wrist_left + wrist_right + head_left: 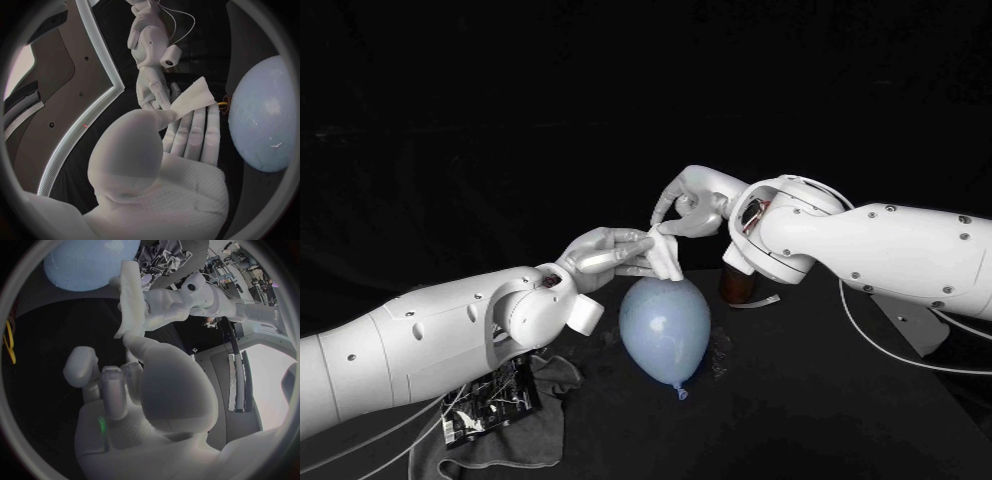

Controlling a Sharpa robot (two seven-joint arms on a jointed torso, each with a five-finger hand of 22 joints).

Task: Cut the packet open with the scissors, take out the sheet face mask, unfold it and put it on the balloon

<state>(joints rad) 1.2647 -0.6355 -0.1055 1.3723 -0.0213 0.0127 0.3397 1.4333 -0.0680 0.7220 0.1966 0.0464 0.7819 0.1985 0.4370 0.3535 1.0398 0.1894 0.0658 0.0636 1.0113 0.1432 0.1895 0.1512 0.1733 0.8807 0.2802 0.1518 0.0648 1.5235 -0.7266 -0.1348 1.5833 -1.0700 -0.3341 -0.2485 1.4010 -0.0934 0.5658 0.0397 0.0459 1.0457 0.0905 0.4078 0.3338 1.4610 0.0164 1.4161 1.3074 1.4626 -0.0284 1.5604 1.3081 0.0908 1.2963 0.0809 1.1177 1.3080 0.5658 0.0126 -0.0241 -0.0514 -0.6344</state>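
A folded white sheet mask [665, 250] hangs just above the pale blue balloon [665, 320], which lies on the black table with its knot toward me. My left hand [607, 255] pinches the mask's lower part between thumb and fingers [181, 131]. My right hand [689, 205] pinches its upper edge from the far side. In the left wrist view the mask [194, 97] juts up beside the balloon [262, 115], and the right hand [153, 90] meets it. In the right wrist view my right hand [125, 385] touches the mask [131, 300] near the left hand [169, 300] and balloon [90, 262].
The black cut packet [488, 400] lies on a crumpled grey cloth [545, 400] at the front left, under my left arm. A brown object [737, 285] and a white strip [762, 300] sit behind the balloon under my right arm.
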